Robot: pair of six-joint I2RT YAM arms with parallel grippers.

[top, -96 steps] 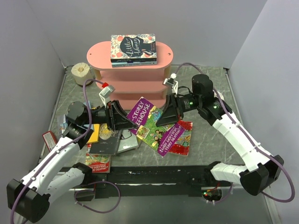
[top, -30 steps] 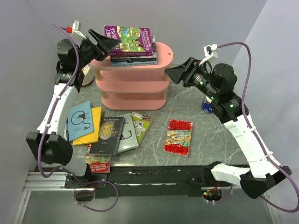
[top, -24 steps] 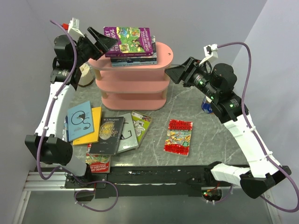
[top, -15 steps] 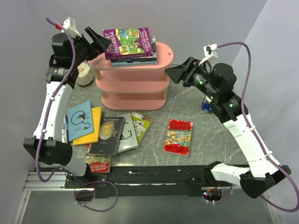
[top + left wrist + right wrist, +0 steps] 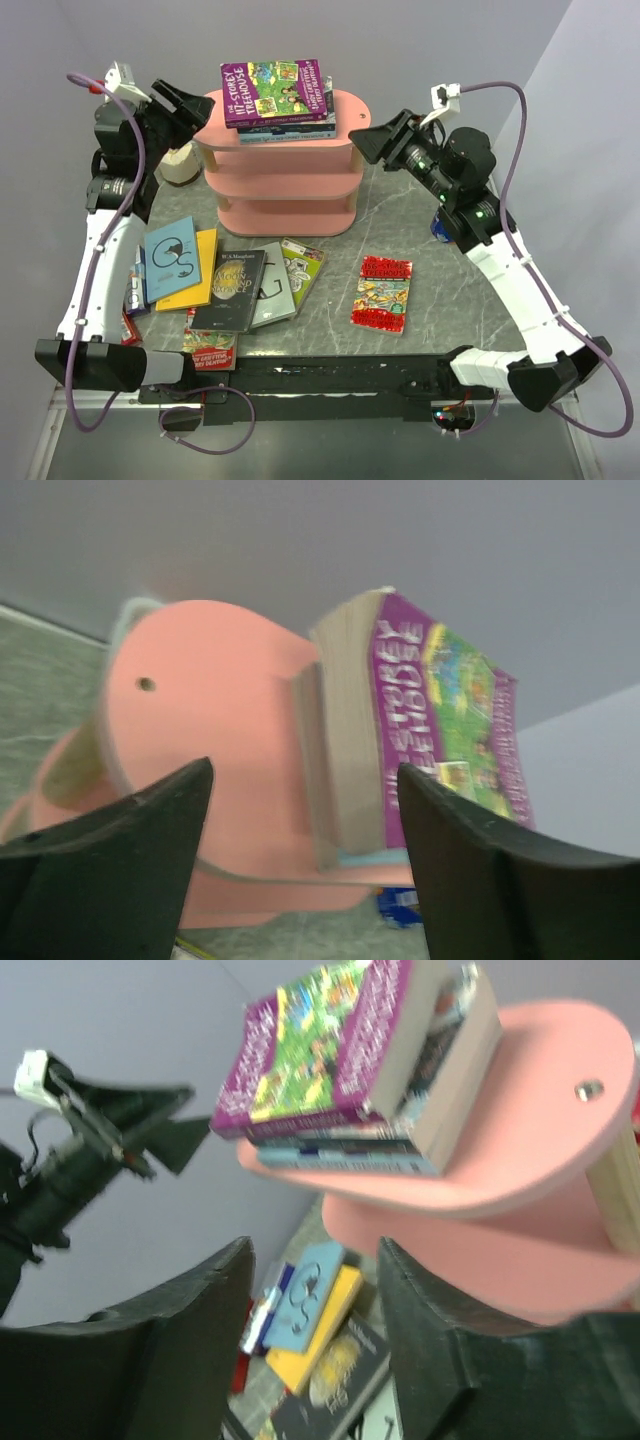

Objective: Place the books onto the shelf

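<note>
Grey desk (image 5: 450, 320), pink shelf (image 5: 345, 128) at far edge: purple book (image 5: 275, 90) tops its stack; left claw (image 5: 200, 108) and right claw (image 5: 356, 143) gape empty alongside, presumably free for loose books (image 5: 240, 290).

Purple book (image 5: 325, 1045) atop other books (image 5: 445, 1110) on pink shelf (image 5: 550, 1090)
</note>
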